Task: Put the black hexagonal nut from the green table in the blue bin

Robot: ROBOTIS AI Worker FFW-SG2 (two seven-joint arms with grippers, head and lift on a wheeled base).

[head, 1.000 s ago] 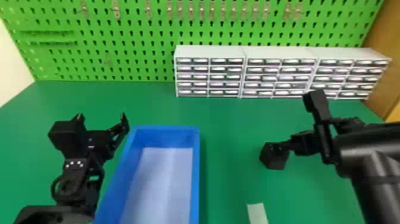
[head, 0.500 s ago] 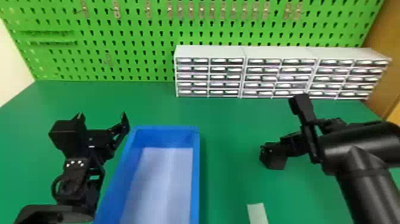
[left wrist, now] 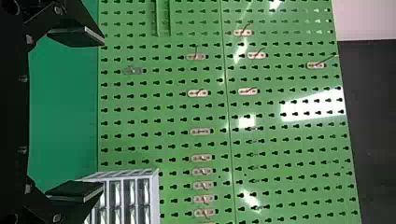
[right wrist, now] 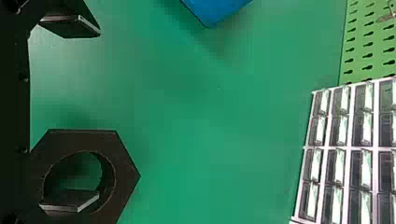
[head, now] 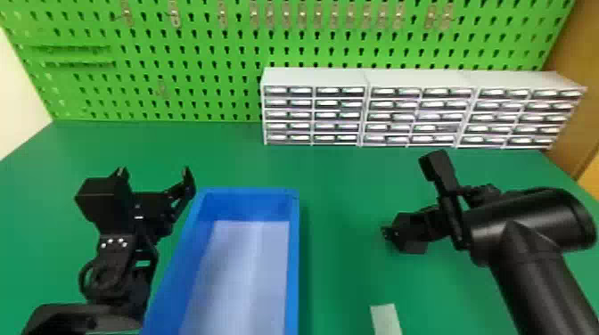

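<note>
In the head view my right gripper [head: 439,220] is at the black hexagonal nut [head: 413,246] on the green table [head: 343,187]. The right wrist view shows my right gripper [right wrist: 88,114] open, one finger inside the outline of the hole of the nut [right wrist: 125,173], the other well outside it. Whether that finger touches the nut I cannot tell. The blue bin [head: 294,267] stands left of the nut; its corner [right wrist: 215,11] appears in the right wrist view. My left gripper [head: 155,174] is parked open beside the bin's left wall; its own view has the left gripper [left wrist: 93,113] with fingers apart.
White drawer cabinets [head: 419,80] line the table's back right before a green pegboard [head: 214,58]. A small pale strip [head: 386,318] lies near the front, between bin and right arm.
My right arm has shifted left, bringing its gripper over and around the nut. The nut shows no clear movement, and the left arm keeps its place.
</note>
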